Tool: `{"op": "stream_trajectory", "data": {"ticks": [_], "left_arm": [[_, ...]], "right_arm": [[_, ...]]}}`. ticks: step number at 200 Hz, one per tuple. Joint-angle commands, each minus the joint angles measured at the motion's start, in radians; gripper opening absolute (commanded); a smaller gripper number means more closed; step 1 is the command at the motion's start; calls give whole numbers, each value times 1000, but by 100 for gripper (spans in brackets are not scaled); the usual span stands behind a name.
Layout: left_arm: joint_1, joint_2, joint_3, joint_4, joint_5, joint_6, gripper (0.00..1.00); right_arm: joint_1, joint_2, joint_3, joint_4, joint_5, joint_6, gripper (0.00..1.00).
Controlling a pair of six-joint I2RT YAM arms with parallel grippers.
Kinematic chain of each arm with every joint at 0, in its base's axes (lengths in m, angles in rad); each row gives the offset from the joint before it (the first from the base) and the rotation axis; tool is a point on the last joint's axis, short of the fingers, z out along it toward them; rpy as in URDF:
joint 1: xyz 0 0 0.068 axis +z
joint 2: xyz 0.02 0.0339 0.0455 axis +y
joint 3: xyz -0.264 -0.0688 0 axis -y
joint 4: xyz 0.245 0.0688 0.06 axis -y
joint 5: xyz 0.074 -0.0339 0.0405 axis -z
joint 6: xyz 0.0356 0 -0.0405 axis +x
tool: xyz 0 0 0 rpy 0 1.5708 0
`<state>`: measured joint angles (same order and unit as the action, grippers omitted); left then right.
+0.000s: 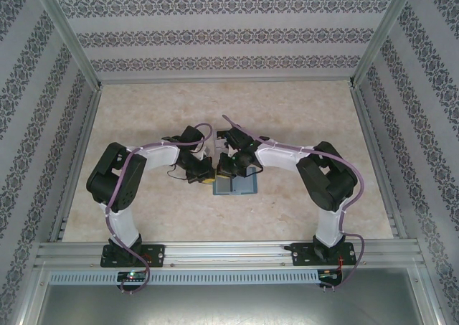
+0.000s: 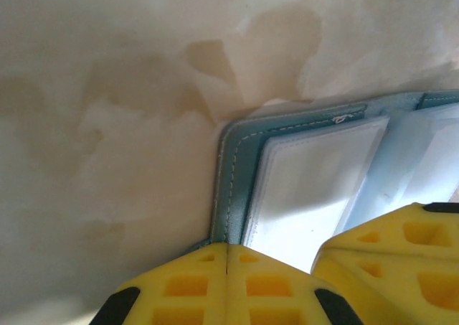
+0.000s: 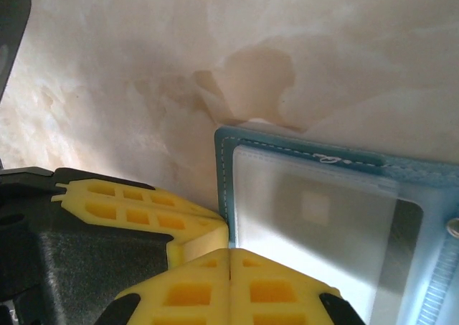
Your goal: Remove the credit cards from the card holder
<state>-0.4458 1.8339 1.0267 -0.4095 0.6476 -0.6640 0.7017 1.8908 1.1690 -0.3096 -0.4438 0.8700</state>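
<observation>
1. Overhead, the top camera shows two arms bent inward over one marbled beige table (image 1: 301,117). The left gripper (image 1: 203,174) and the right gripper (image 1: 228,168) are just beside each other at the middle of the table. One card holder (image 1: 237,187) lies open and flat under them, its teal halves showing on their near side. The jaws are too small here to tell how they stand, and I can count no cards from this height.

2. In the left wrist view, the left gripper (image 2: 226,257) has its two yellow fingers pressed together with nothing between them, and their tips are at the holder's teal stitched border (image 2: 228,189). One pale card (image 2: 308,189) sits inside a clear pocket (image 2: 267,160) of the card holder (image 2: 287,120). A second clear leaf (image 2: 416,160) overlaps it on the right. The right gripper's yellow fingers (image 2: 391,257) rest on that side, over the pockets.

3. In the right wrist view, the right gripper (image 3: 230,267) has its jaws almost together and probably holds something thin, with its tips at the lower left edge of the card holder (image 3: 224,174). One clear pocket (image 3: 308,210) faces the camera. What lies behind it is pale on the left and dark towards the right, and I cannot tell whether that is one card or two. One yellow finger (image 3: 136,210) of the left gripper lies just left of the holder's edge.
</observation>
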Motion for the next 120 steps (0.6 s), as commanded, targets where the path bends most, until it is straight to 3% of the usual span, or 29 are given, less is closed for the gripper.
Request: {"op": "stream_trajectory", "data": {"ticks": [1, 120], "left_arm": [[-10, 17, -12, -10, -3, -6, 0], [-11, 6, -11, -20, -9, -6, 0]], "right_arm": [[14, 25, -4, 16, -29, 22, 7], [24, 67, 8, -4, -26, 16, 8]]}}
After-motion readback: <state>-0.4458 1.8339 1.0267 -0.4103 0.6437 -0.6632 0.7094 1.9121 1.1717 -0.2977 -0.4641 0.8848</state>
